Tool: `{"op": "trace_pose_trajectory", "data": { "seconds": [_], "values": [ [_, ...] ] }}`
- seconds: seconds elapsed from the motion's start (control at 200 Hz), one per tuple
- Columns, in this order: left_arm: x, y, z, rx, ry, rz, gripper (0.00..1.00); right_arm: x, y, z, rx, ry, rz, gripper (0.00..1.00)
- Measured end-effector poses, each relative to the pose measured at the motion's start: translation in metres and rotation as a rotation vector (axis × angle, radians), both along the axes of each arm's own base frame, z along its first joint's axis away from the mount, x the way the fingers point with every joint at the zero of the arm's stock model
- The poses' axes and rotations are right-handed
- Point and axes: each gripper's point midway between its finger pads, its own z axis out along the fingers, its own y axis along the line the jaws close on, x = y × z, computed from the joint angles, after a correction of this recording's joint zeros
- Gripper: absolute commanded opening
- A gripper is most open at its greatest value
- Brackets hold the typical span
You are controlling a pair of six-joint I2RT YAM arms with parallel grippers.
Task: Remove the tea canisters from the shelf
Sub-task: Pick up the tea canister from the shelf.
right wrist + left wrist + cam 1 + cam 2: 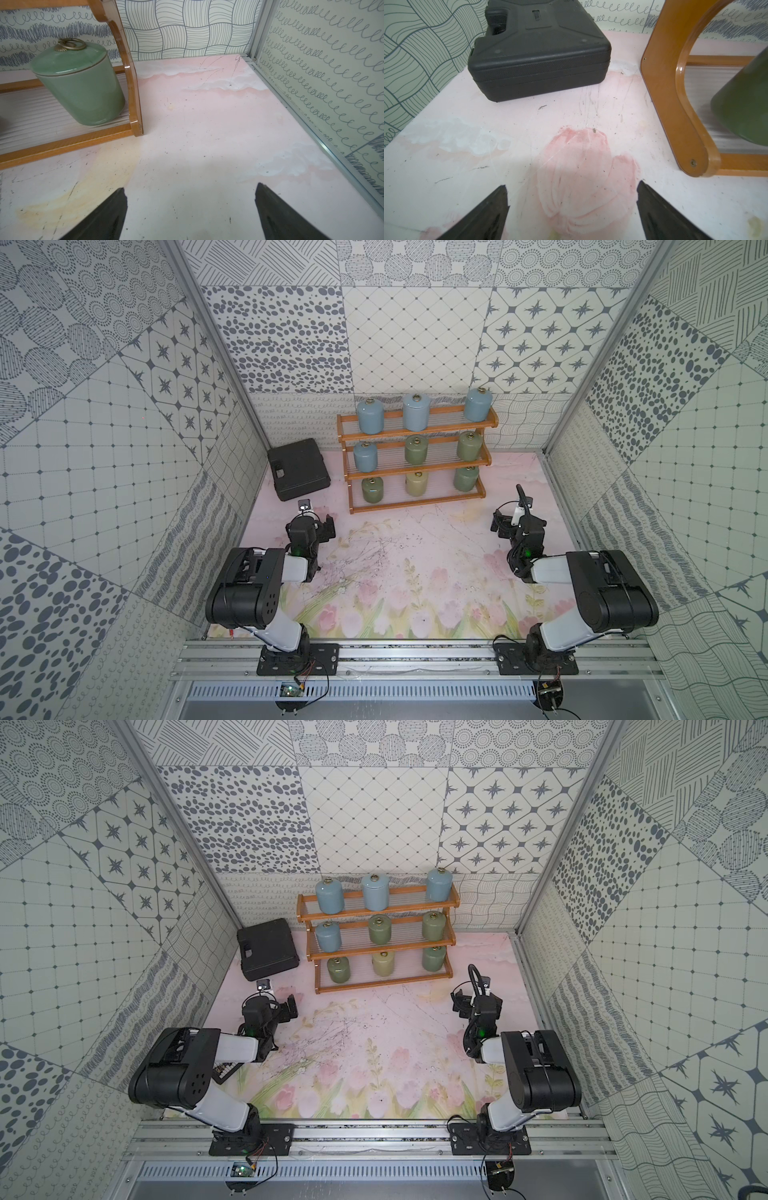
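Tea canisters, nine in all, stand upright on the shelf, three per tier, long axes vertical, ring knobs up. Left gripper: jaws fully spread, nothing held. Right gripper: same condition. Both sit in front of the shelf, clear of it. The olive canister on the lowest tier lies ahead of the left jaws, toward the robot's right; the sage canister lies ahead of the right jaws, toward its left. Each arm is nearer its own end. No legible writing on any item.
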Motion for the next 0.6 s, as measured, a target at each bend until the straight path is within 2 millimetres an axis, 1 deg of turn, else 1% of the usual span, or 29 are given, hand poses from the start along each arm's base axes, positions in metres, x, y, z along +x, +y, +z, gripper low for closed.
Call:
{"op": "trace_pose_trajectory", "data": {
  "seconds": [0.21, 0.365, 0.45, 0.485, 0.52, 0.57, 0.6],
  "values": [
    [0.000, 0.000, 0.000, 0.000, 0.000, 0.000, 1.00, 0.000, 0.000, 0.000, 0.000, 0.000, 0.000, 1.00],
    [0.000, 0.000, 0.000, 0.000, 0.000, -0.001, 0.95, -0.001, 0.000, 0.000, 0.000, 0.006, 0.000, 1.00],
    [-0.001, 0.000, 0.009, 0.002, -0.015, -0.004, 0.95, -0.005, 0.001, 0.003, -0.001, 0.037, 0.005, 1.00],
    [-0.001, -0.001, 0.017, 0.001, -0.031, -0.005, 0.95, -0.005, 0.002, 0.010, 0.000, 0.044, 0.010, 1.00],
    [-0.001, -0.001, 0.026, 0.000, -0.047, -0.006, 0.95, -0.004, 0.003, 0.022, 0.003, 0.039, 0.018, 1.00],
    [-0.001, -0.001, 0.043, -0.002, -0.079, -0.007, 0.95, -0.002, 0.006, 0.047, 0.009, 0.000, 0.031, 1.00],
    [-0.001, -0.002, 0.057, -0.006, -0.108, -0.011, 0.95, -0.003, 0.008, 0.063, 0.014, -0.029, 0.041, 1.00]
  ]
}}
